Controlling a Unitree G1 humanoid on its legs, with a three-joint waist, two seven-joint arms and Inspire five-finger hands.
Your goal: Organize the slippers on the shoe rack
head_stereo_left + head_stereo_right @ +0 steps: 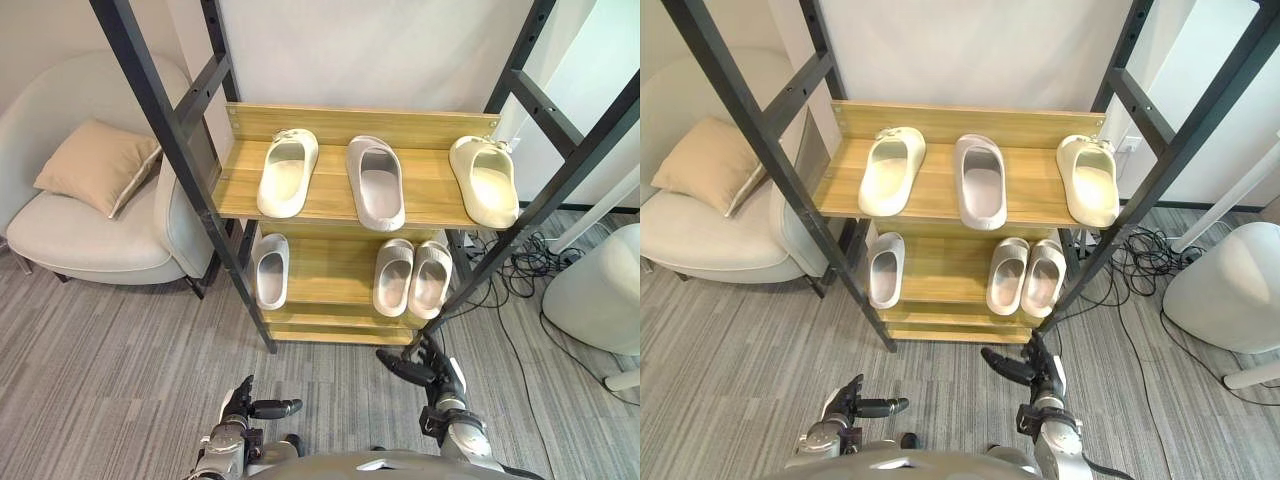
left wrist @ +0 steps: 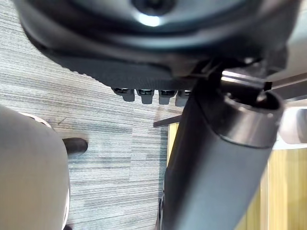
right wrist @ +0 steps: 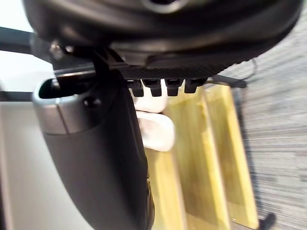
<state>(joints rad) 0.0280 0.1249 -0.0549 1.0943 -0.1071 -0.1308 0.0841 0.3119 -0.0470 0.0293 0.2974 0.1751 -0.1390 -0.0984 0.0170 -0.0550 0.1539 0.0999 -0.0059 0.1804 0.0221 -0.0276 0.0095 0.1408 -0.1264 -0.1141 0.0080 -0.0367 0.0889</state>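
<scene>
The wooden shoe rack (image 1: 330, 125) in a black frame stands before me. On its upper shelf lie a cream slipper (image 1: 288, 172) at the left, a grey slipper (image 1: 376, 182) in the middle and another cream slipper (image 1: 484, 180) at the right. The lower shelf holds a pale grey slipper (image 1: 270, 270) at the left and a grey pair (image 1: 412, 278) side by side at the right. My left hand (image 1: 240, 410) and right hand (image 1: 432, 375) hang low over the carpet in front of the rack, both open and holding nothing. The right wrist view catches a pale slipper (image 3: 156, 129) past the fingers.
A light armchair (image 1: 70, 235) with a beige cushion (image 1: 95, 165) sits left of the rack. A white rounded object (image 1: 600, 290) stands at the right, with black cables (image 1: 520, 265) on the floor between it and the rack. Grey carpet lies in front.
</scene>
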